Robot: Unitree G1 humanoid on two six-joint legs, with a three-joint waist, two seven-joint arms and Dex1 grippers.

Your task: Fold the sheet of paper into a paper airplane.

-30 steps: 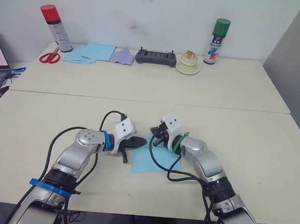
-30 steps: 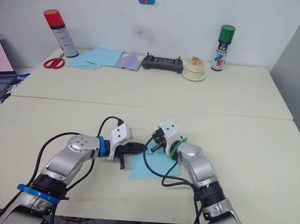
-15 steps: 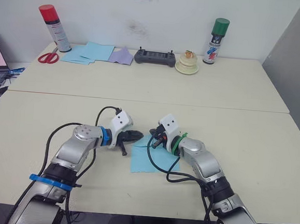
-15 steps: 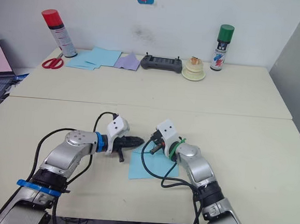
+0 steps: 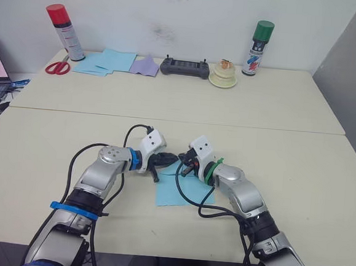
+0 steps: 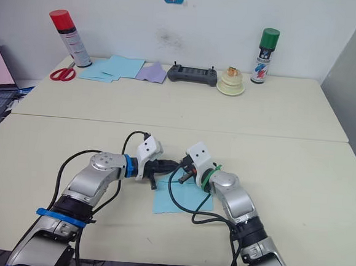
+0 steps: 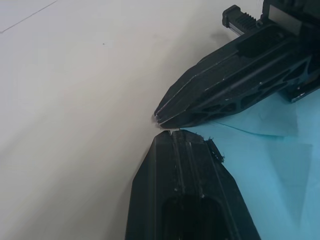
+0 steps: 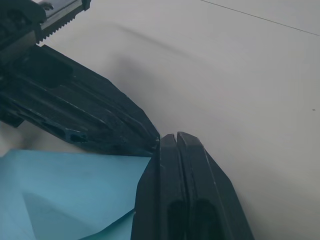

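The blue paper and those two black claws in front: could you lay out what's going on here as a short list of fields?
sheet of paper: light blue sheet of paper lying on the near table, creased
left gripper: left gripper, fingers shut, tip at the sheet's far edge
right gripper: right gripper, fingers shut, tip meeting the left one's tip
contact: both tips touch at the sheet's far edge
far table: red spray can, scissors, pile of blue sheets, purple sheet, black controller, green spray can

scissors [image 5: 58, 68], spray cans [image 5: 65, 33], controller [image 5: 184, 67]
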